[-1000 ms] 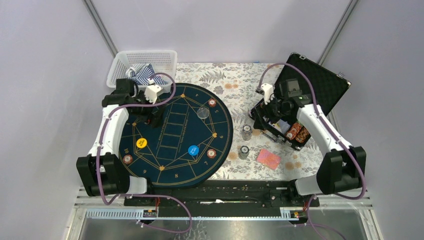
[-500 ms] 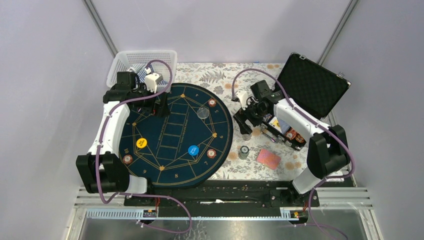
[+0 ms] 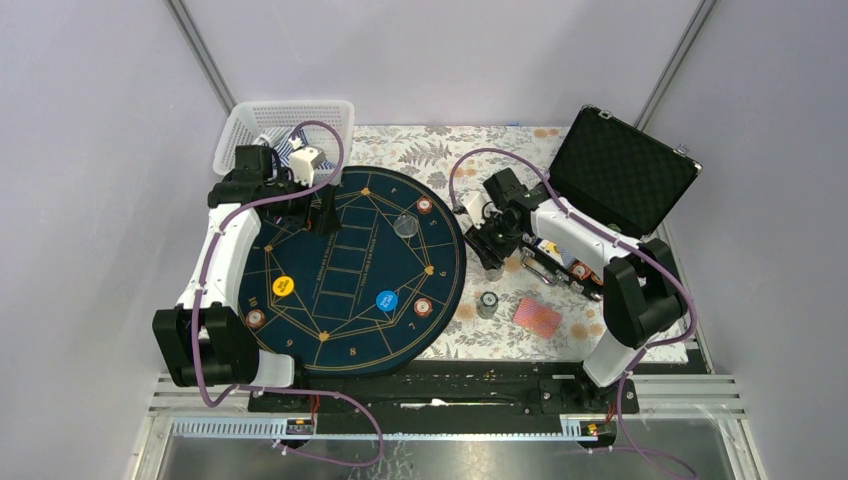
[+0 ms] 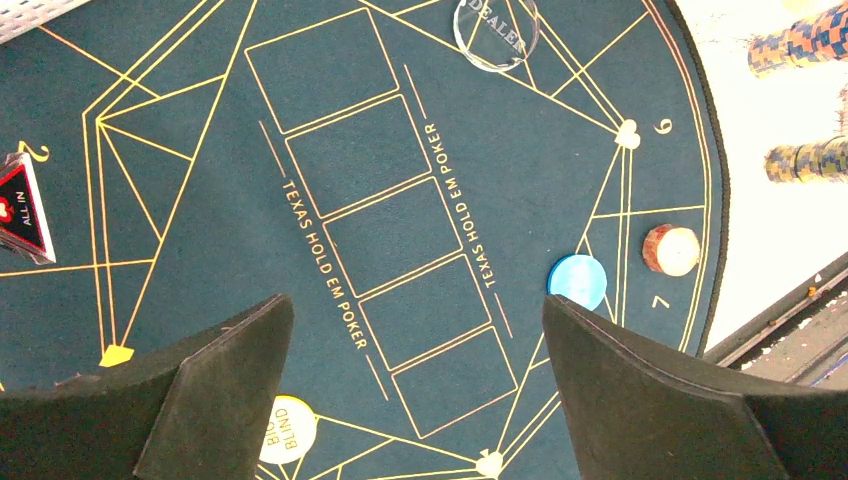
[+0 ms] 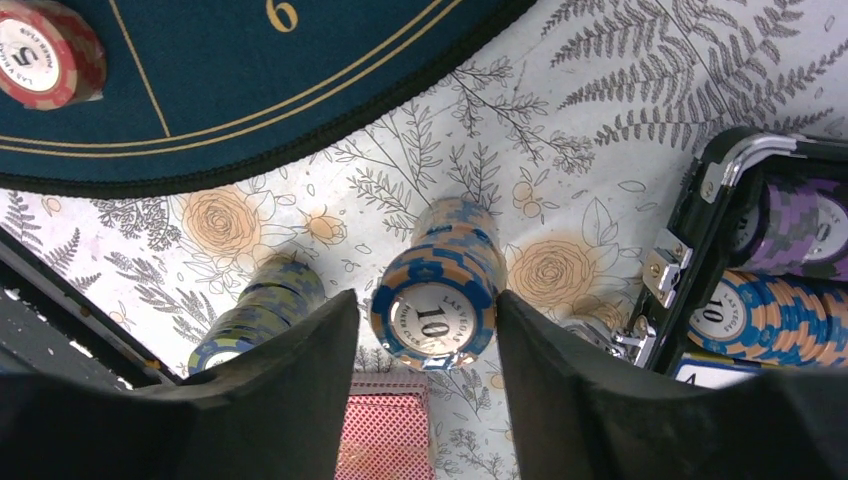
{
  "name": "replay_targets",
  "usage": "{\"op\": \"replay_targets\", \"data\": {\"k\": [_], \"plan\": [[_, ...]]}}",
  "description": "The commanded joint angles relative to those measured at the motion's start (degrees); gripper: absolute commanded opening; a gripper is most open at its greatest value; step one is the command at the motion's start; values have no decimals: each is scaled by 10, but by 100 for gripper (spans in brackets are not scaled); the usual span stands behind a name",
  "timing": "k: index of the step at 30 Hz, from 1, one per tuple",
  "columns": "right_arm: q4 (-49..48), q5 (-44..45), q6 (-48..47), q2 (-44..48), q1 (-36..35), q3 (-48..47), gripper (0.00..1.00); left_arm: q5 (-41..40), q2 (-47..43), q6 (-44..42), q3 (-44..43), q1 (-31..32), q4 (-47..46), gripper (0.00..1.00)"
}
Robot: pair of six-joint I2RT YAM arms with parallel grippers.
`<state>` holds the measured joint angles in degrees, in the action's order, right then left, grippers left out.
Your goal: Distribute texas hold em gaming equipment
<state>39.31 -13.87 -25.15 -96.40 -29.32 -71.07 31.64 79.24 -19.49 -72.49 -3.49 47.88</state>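
My right gripper [image 5: 425,305] is shut on a blue-and-orange chip stack [image 5: 445,255] marked 10, which stands on the floral cloth just right of the mat; from above, the gripper [image 3: 493,255] covers it. A blue-green chip stack [image 5: 255,310] stands beside it, and red-backed cards [image 5: 385,435] lie nearer the front. My left gripper [image 4: 415,305] hangs open over the dark blue mat [image 3: 350,330], holding nothing. On the mat lie a clear dealer disc [image 4: 495,35], a blue disc [image 4: 578,282], a yellow disc [image 4: 290,430] and small red chip stacks [image 4: 670,250].
The black case [image 3: 625,170] stands open at the right, with more chips [image 5: 780,315] in its tray. A white basket [image 3: 285,130] holding cloth sits at the back left. A triangular all-in marker [image 4: 22,205] rests on the mat's edge. Metal rails run along the near edge.
My right arm swung left from the case to the chip stack and its jaws closed around it. My left arm drew back a little toward the basket.
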Motion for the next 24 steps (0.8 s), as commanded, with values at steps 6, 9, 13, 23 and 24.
{"op": "replay_targets", "data": {"k": [6, 9, 13, 23, 24], "plan": [[3, 33, 0, 16, -6, -18, 45, -4, -19, 1, 3, -2, -22, 99], [0, 45, -2, 25, -6, -10, 43, -2, -17, 1, 4, -2, -22, 99], [1, 50, -3, 34, -5, -6, 40, -3, -15, 1, 6, -3, -22, 99], [14, 20, 3, 27, -4, -7, 46, -8, -13, -5, 7, -2, -22, 99], [15, 22, 3, 26, -4, -6, 46, -8, -14, -6, 8, -3, -22, 99]]}}
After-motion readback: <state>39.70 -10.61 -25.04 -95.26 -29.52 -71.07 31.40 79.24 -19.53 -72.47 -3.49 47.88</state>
